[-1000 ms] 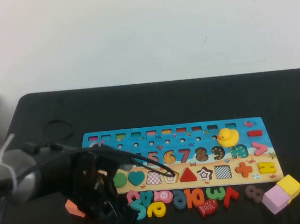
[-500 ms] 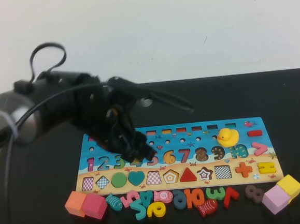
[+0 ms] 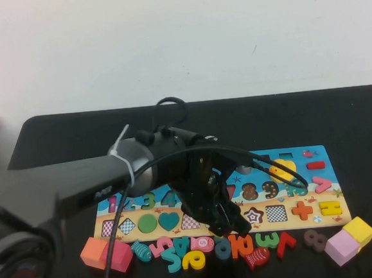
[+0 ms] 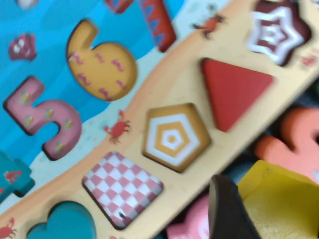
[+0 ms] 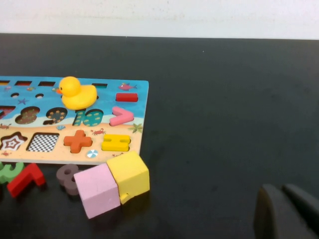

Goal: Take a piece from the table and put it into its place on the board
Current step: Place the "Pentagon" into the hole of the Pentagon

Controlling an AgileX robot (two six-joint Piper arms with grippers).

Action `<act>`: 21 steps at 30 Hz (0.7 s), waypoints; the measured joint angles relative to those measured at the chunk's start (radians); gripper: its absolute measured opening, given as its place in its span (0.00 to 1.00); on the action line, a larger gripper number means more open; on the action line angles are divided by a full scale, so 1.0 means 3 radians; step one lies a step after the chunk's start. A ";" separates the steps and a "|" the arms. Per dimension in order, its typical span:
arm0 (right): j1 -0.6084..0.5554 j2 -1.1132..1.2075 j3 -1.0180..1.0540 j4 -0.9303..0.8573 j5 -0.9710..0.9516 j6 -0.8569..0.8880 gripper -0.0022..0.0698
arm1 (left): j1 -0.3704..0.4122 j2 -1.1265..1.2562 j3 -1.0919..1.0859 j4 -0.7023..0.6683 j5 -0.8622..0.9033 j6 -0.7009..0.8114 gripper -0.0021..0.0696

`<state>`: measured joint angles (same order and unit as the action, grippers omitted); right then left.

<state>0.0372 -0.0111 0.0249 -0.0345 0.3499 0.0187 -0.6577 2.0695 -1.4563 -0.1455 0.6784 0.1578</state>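
We see the black table (image 3: 365, 118) with the long beach-print board (image 3: 306, 194) lying across its near half. The left arm reaches in over the board's shape row, and the left gripper (image 3: 228, 222) hovers at the board's near edge, above the loose numbers (image 3: 201, 252) scattered in front of it. In the left wrist view a yellow piece (image 4: 279, 201) sits beside a dark finger (image 4: 227, 209) — the jaws stand partly apart around it, apparently holding it. Its pentagon slot (image 4: 174, 137), printed with yellow and white rings, lies empty between the checked slot (image 4: 122, 181) and the red triangle (image 4: 234, 89). The right gripper (image 5: 286, 214) is held high over bare table, well apart from the board — its fingers lie close together.
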 joint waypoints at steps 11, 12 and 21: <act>0.0000 0.0000 0.0000 0.0000 0.0000 0.0000 0.06 | 0.0085 0.0226 -0.0163 0.0210 -0.0190 -0.0590 0.46; 0.0000 0.0000 0.0000 0.0000 0.0000 0.0000 0.06 | 0.0085 0.0226 -0.0168 0.0210 -0.0217 -0.0629 0.46; 0.0000 0.0000 0.0000 0.0000 0.0000 0.0000 0.06 | 0.0090 0.0340 -0.0170 0.0215 -0.0278 -0.0720 0.46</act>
<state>0.0372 -0.0111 0.0249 -0.0345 0.3499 0.0187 -0.6307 2.1715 -1.5073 -0.0809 0.5950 -0.0582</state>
